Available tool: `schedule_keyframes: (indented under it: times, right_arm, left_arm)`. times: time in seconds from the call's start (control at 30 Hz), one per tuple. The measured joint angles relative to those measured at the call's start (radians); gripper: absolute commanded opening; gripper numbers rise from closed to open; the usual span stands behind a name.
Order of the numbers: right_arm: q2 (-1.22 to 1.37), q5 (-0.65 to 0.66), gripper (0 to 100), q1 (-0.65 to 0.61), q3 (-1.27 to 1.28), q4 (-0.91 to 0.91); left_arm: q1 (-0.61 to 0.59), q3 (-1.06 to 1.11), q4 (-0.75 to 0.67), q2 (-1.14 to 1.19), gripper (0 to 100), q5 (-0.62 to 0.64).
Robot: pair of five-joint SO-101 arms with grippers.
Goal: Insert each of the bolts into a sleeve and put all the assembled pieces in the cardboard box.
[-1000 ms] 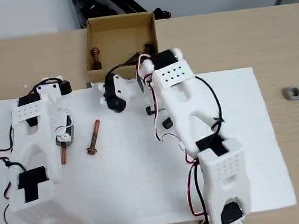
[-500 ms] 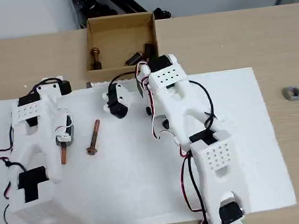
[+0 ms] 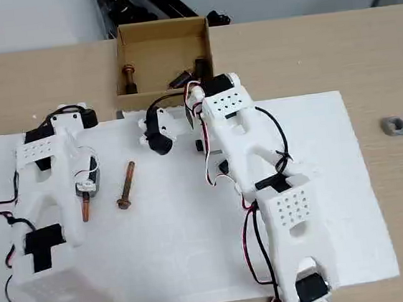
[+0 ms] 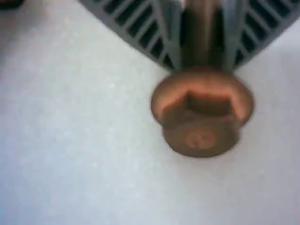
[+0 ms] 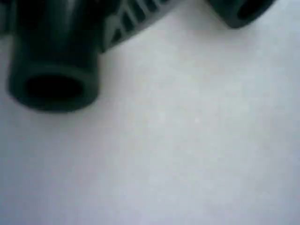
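Some assembled pieces (image 3: 129, 77) lie already in the brown cardboard box (image 3: 121, 58). The left gripper (image 4: 199, 42) is clenched on a copper-coloured hex bolt (image 4: 201, 112). A second bolt (image 3: 126, 185) and a black plastic sleeve (image 5: 51, 84) wait on the white foam sheet (image 3: 175, 247). The right gripper (image 5: 129, 18) holds another black sleeve.

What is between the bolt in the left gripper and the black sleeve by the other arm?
In the high view, a loose bolt lies on the white mat between the held bolt and the sleeve.
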Motion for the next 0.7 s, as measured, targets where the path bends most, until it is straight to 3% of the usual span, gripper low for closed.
schedule_keyframes:
  times: [0.4, 0.7]
  right_arm:
    - [-0.005, -0.137, 1.6, 0.002, 0.000, 0.000]
    - [-0.091, -0.433, 1.6, 0.014, 0.020, 0.008]
  left_arm:
    - [0.002, 0.008, -0.015, 0.000, 0, -0.005]
    - [-0.015, 0.014, -0.028, -0.074, 0, 0.023]
